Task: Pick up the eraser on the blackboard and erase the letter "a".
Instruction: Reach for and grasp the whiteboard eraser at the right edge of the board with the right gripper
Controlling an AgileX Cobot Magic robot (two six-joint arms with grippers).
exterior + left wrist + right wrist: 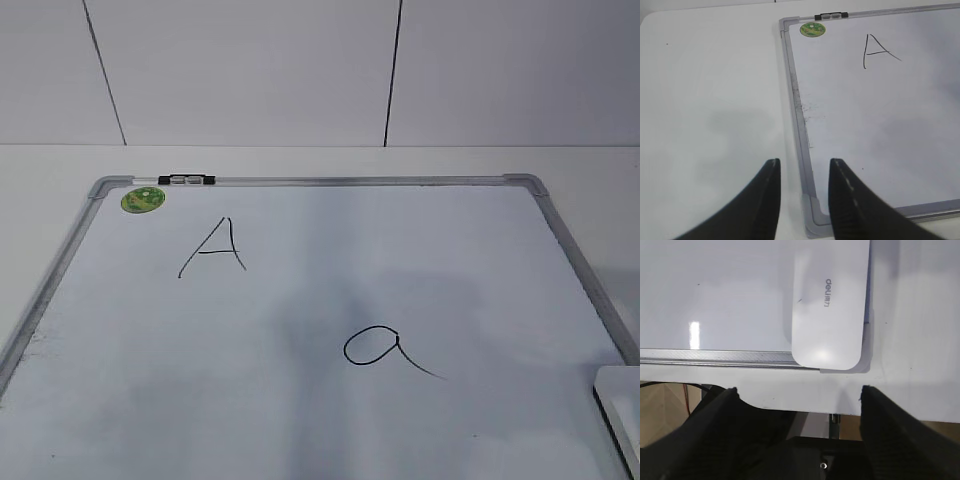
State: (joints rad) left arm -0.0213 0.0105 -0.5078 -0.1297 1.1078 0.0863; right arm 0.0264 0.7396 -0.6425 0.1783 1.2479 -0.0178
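Observation:
The blackboard [300, 300] is a white dry-erase board with a silver frame, lying flat on a white table. The letter "a" [372, 346] is written right of its middle. The eraser [830, 305], a flat white block with grey lettering, lies at the board's near right corner and overhangs the frame; in the exterior view only its edge [620, 410] shows. My right gripper [799, 390] is open wide and empty, just short of the eraser, over the table's front edge. My left gripper [802, 162] is open and empty above the board's near left corner [815, 220]. Neither gripper shows in the exterior view.
A capital "A" [215, 248] is written at the board's upper left, near a round green sticker [143, 199] and a small black-and-clear clip [186, 180] on the far frame. White table [710, 100] lies left of the board. Floor shows beyond the table's front edge [790, 405].

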